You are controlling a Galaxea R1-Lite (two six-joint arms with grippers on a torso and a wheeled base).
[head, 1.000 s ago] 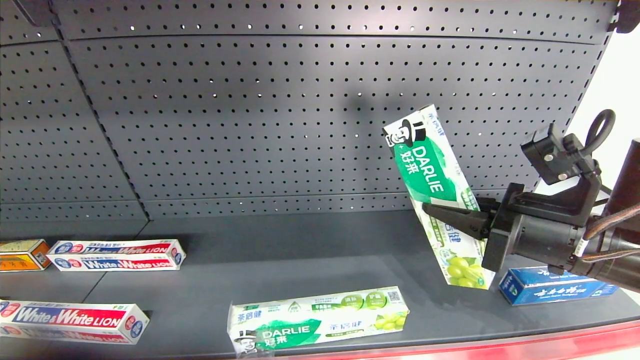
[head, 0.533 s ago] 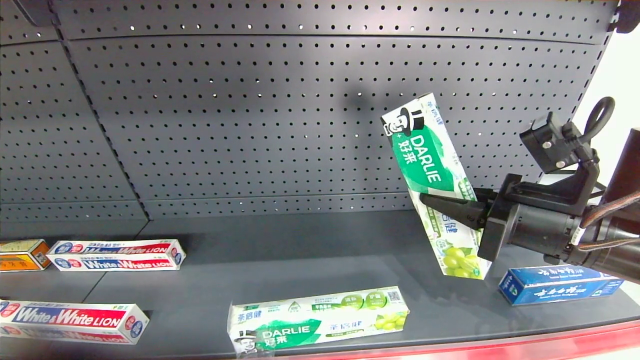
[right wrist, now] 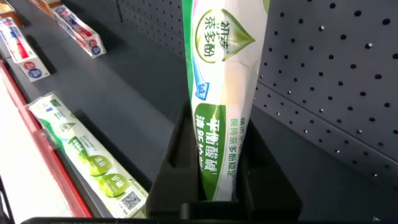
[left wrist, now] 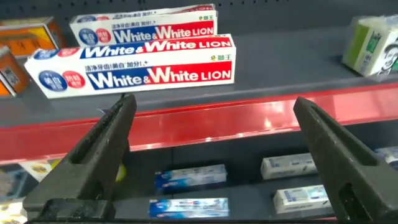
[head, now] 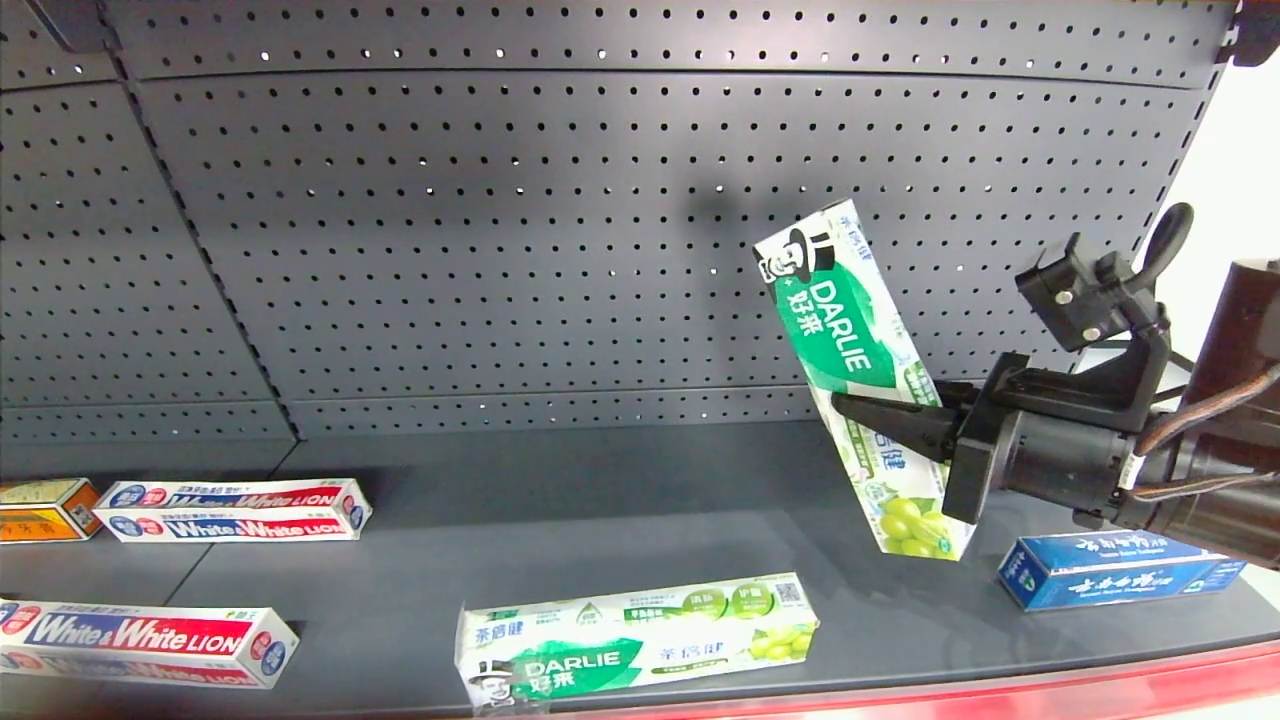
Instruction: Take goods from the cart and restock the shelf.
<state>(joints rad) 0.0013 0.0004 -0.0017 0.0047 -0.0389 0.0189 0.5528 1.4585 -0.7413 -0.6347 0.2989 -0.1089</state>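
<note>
Over the shelf [head: 600,500], near its right end, the right gripper [head: 855,408] clamps a green box [head: 835,320], steeply tilted with its low end at or just above the deck, not yet laid down beside other boxes [head: 635,635] already lying there.
</note>
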